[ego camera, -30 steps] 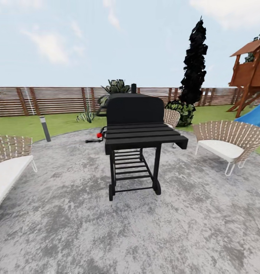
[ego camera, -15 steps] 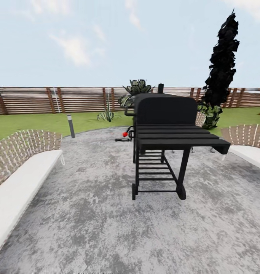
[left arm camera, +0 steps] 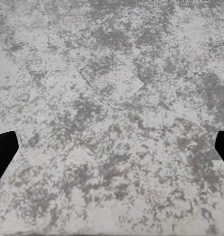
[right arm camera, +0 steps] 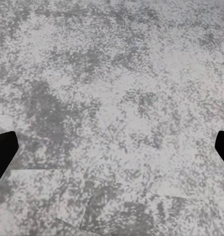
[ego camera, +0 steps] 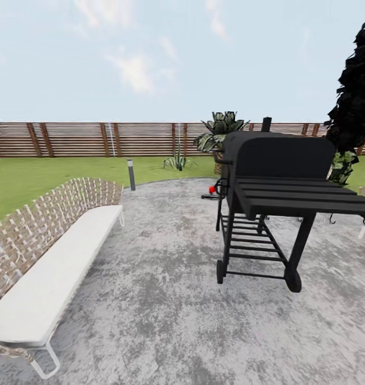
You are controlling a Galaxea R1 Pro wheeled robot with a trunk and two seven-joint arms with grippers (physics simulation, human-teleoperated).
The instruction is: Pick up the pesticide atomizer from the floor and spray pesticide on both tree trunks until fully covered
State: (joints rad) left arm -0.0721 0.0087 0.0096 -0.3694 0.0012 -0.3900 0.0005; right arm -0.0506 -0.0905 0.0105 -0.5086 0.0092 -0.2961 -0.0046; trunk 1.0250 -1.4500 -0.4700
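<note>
Both of your grippers are standing with jaws spread wide and holding nothing. In the left wrist view, the left gripper point(left arm camera: 112, 147) is showing as two black fingertips point(left arm camera: 3, 152) at the left and right edges of the frame, with the grey speckled stone patio point(left arm camera: 112, 98) lying between them. In the right wrist view, the right gripper point(right arm camera: 112, 152) is showing the same way, black fingertips point(right arm camera: 2, 155) at both edges over the same mottled stone.

In the head view, you are facing a black metal barbecue grill on wheels point(ego camera: 278, 192), which is sitting at centre right of the frame on the patio. A slatted black side shelf point(ego camera: 305, 198) is reaching toward the right edge, and a small red knob point(ego camera: 212, 189) is showing on the grill's left side. A long woven wicker bench with a white cushion point(ego camera: 54, 262) is running along the lower left. Beyond the patio, the green lawn of the garden point(ego camera: 43, 176) is stretching across the middle left, with a short dark bollard light point(ego camera: 131, 174) standing at its edge. A brown horizontal-slat wooden fence point(ego camera: 96, 139) is crossing the frame behind it. A spiky green plant point(ego camera: 177, 160) and a leafy potted plant point(ego camera: 220, 128) are standing near the fence, and a near-black cypress point(ego camera: 356, 101) is rising at the upper right. You are not seeing the pesticide atomizer or the two pale-trunked trees.
</note>
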